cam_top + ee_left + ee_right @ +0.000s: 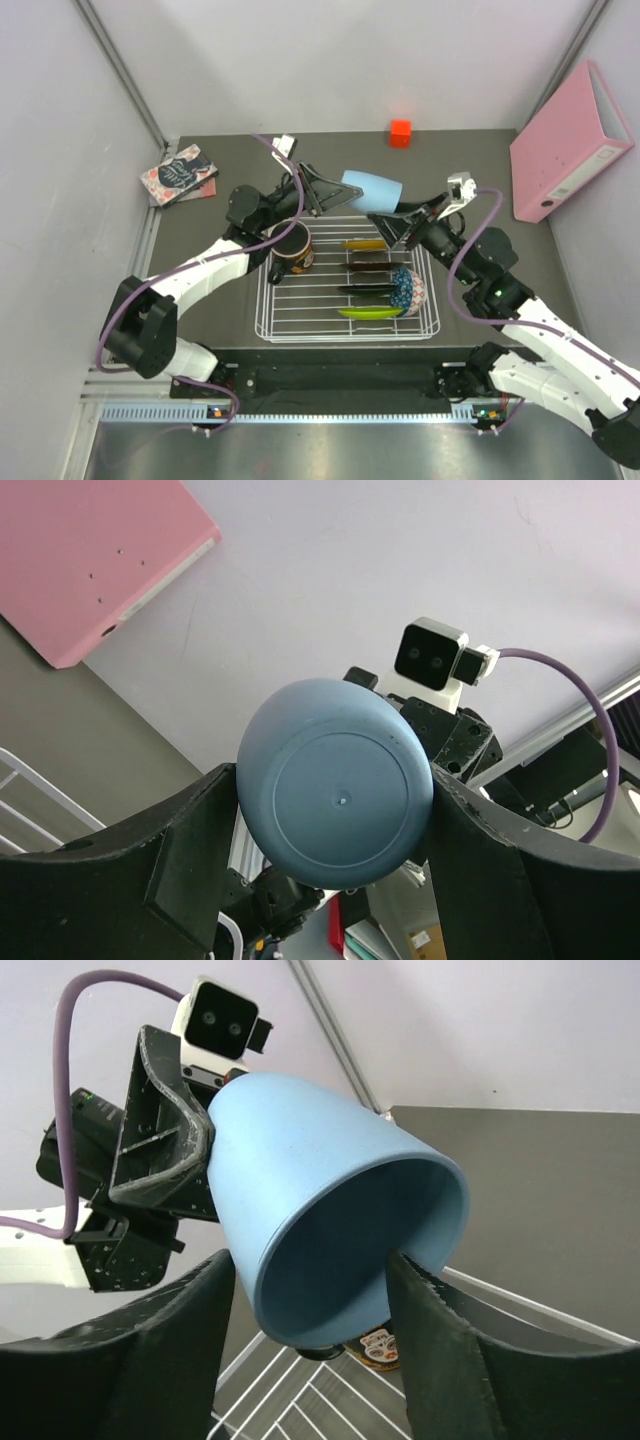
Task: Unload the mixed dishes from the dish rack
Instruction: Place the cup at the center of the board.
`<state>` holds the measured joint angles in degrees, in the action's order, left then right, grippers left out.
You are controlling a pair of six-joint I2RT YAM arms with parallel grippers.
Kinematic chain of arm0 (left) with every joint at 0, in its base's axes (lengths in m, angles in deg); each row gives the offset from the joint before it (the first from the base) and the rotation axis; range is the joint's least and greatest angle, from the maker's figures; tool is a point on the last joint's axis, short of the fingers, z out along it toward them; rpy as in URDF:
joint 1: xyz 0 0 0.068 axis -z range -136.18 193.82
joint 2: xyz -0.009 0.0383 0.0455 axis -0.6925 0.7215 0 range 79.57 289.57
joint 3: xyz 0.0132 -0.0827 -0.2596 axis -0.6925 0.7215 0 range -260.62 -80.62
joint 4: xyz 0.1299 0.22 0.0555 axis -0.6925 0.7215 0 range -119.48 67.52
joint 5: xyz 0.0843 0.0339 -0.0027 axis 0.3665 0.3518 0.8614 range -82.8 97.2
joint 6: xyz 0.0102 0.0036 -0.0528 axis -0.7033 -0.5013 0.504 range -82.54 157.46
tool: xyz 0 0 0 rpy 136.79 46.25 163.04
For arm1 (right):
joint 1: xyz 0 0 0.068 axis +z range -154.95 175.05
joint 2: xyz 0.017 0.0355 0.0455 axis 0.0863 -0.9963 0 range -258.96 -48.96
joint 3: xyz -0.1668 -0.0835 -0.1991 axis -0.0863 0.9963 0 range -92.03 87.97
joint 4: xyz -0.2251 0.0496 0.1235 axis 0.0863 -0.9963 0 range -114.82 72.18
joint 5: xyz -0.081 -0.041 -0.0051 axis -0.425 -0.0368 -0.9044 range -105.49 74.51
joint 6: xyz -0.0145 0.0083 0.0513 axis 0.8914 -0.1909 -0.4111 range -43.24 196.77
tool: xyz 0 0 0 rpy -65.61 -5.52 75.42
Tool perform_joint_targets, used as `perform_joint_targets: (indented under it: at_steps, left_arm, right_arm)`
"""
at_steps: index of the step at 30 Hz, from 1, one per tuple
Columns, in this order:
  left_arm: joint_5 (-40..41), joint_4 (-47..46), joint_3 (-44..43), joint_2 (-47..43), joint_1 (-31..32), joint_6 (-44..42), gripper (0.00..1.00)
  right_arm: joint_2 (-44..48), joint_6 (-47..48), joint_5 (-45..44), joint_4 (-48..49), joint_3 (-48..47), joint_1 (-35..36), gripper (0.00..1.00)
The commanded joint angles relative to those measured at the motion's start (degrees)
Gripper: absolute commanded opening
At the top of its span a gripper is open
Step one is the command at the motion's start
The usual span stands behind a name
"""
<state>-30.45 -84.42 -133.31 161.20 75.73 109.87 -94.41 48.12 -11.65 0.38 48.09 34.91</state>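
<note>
The light blue cup [372, 190] lies on its side in the air over the far edge of the white wire dish rack [268, 322]. My left gripper [340, 190] is shut on the cup's base [340, 795], one finger [190, 850] on each side. My right gripper [385, 212] is open at the cup's mouth [320, 1190]: one finger [430, 1330] reaches inside the rim, the other [180, 1330] stands outside the wall. In the rack stand the dark mug [292, 245], the yellow [363, 243], reddish [368, 265], black [365, 289] and lime green [368, 312] plates, and the blue patterned bowl [408, 290].
An orange-red cube [400, 132] sits at the table's far edge. A pink binder [565, 150] leans at the far right. Books [180, 175] lie at the far left. Grey walls close in both sides.
</note>
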Motion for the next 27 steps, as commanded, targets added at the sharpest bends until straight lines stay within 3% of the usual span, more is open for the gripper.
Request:
perform_joint_targets:
  at_steps: [1,3,5,6,7,10,13,14,15,17,18,22,23,25,27]
  left_arm:
    - [0.38,-6.59,0.92,-0.41,-0.17,1.16,0.00]
    - [0.47,-6.59,1.27,-0.68,-0.17,1.16,0.00]
    - [0.64,-6.59,1.36,-0.59,-0.26,1.08,0.00]
    - [0.65,-6.59,1.53,-0.68,-0.17,1.16,0.00]
    - [0.82,-6.59,1.62,-0.50,-0.26,1.16,0.00]
    - [1.35,-5.97,1.62,-0.15,-0.26,1.16,0.00]
    - [2.22,-2.82,1.71,-1.02,-0.96,0.03,0.60]
    - [2.66,-0.89,1.62,-1.64,-1.31,-1.89,0.93]
    - [4.58,5.91,1.27,-2.51,-1.75,-3.39,0.99]
    - [8.01,14.99,0.40,-6.03,-3.51,-8.99,0.99]
    - [10.20,24.87,-0.65,-7.34,-4.03,-11.03,0.99]
    - [28.80,44.68,-2.77,-13.85,-5.88,-16.15,0.99]
    - [31.21,47.09,-2.86,-14.56,-5.88,-16.76,0.99]
    - [35.43,52.62,-2.69,-16.32,-5.88,-16.59,0.99]
    - [36.33,54.66,-2.16,-17.37,-5.88,-16.15,0.99]
  right_arm:
    - [-1.04,-1.59,2.32,7.73,-3.01,-0.39,0.47]
    - [-1.04,-1.50,2.14,7.73,-2.75,-0.39,0.41]
    - [-0.43,-1.50,1.36,7.47,-2.57,-0.39,0.29]
    - [-0.08,-1.50,1.00,7.29,-2.31,-0.39,0.21]
    - [0.53,-1.50,0.65,6.51,-2.22,-0.39,0.00]
    - [1.59,-0.98,-1.19,4.49,-2.66,-0.31,0.00]
    - [2.91,1.30,-7.16,-3.49,-6.07,-0.39,0.00]
    - [3.00,2.44,-12.31,-6.30,-7.74,-0.48,0.00]
    - [2.91,4.71,-15.32,-12.86,-11.59,-0.39,0.00]
    - [1.95,6.57,-25.56,-18.00,-17.82,-0.39,0.00]
    - [1.42,8.32,-29.03,-24.37,-19.87,-0.57,0.00]
    - [-5.93,9.58,-43.97,-35.46,-30.32,-2.23,0.00]
    - [-8.40,9.05,-46.09,-38.29,-36.44,-5.55,0.00]
    - [-16.90,5.37,-44.11,-48.10,-42.88,-10.56,0.00]
    - [-22.11,1.06,-36.49,-52.28,-50.01,-20.92,0.00]
